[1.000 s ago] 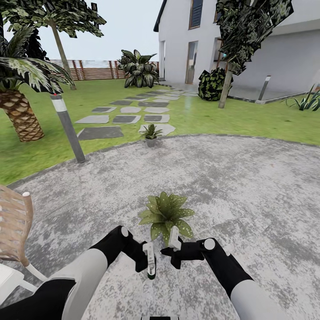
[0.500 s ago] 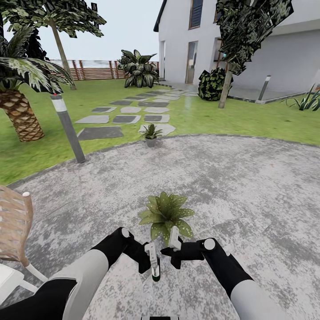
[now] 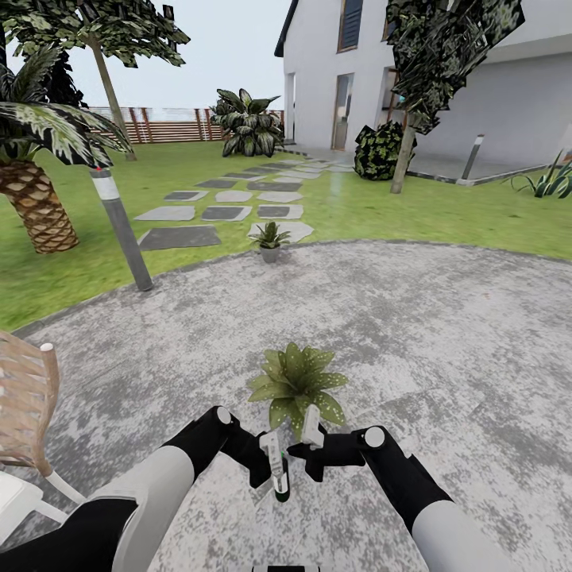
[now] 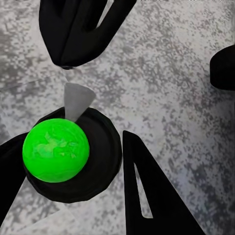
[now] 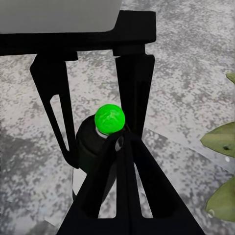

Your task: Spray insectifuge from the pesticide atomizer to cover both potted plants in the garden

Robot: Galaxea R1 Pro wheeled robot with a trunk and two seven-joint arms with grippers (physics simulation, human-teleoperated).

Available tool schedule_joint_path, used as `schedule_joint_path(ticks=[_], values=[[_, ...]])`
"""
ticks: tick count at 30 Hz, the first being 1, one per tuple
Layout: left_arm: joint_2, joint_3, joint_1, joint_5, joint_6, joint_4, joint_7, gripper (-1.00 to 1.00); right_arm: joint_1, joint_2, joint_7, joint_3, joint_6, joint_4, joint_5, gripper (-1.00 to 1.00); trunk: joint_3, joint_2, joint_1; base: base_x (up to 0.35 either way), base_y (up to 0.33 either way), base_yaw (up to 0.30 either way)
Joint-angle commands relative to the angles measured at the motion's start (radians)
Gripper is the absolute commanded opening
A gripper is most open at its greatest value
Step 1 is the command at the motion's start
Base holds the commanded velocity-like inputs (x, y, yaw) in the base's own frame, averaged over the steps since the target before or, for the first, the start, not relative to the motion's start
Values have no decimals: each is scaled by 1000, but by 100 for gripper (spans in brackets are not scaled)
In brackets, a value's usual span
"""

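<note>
Just ahead, potted plant [image 3: 296,383] fronts atomizer [image 3: 276,469] right of wicker chair [image 3: 24,397] on patio [image 3: 445,342]

Flat, even daylight fills the head view under a pale, hazy sky [image 3: 222,48]; the light has no clear direction. The paving [image 3: 413,334] and lawn [image 3: 381,210] are bright, and shadows under the plants are faint. A pale glare streak crosses the far grass. The lamp post [image 3: 121,230] at the left edge leans from wide-angle distortion. Far foliage looks blocky. Both wrist views are soft and grainy.
</note>
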Motion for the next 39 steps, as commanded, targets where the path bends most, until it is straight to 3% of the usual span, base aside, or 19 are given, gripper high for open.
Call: schedule_joint_path(ticks=[1, 29, 34, 39], values=[[-1, 4, 0, -7, -6, -1, -3, -100, 0, 0, 1, -1, -10, -1, 11, -100, -1, 0, 0, 0, 0, 0], [-7, 6, 0, -4, -6, 1, -3, -100, 0, 0, 0, 0, -11, 1, 11, -100, -1, 0, 0, 0, 0, 0], [17, 0, 0, -16, -7, -5, 4, -100, 0, 0, 0, 0, -11, 1, 11, -100, -1, 0, 0, 0, 0, 0], [97, -10, -2, -23, -4, -14, 5, -100, 0, -1, 1, 0, -11, 1, 11, -100, -1, 0, 0, 0, 0, 0]])
